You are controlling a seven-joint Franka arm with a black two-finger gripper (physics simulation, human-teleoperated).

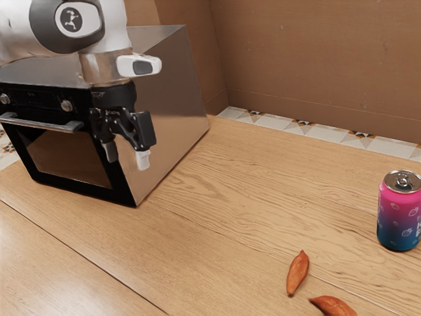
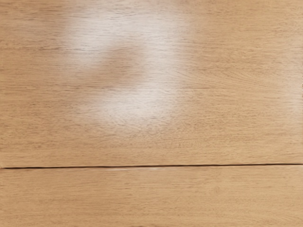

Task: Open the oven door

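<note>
At the exterior view's left, the black-framed glass oven door (image 1: 69, 161) is shut; the black two-finger gripper (image 1: 127, 157) hangs nearby, fingers spread. Its silver bar handle (image 1: 41, 123) is probably rigid, slick, best gripped mid-length; expect hinge resistance.

Table (image 1: 230, 197) — oven (image 1: 168, 112), can (image 1: 398, 214), sweet potatoes (image 1: 298, 273)

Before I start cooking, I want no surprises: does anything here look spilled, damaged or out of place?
Slightly odd: one tapered orange item and a second item lie loose on the table, no plate under them. The can stands upright, the oven door is shut, and I see no spill or damage.
</note>
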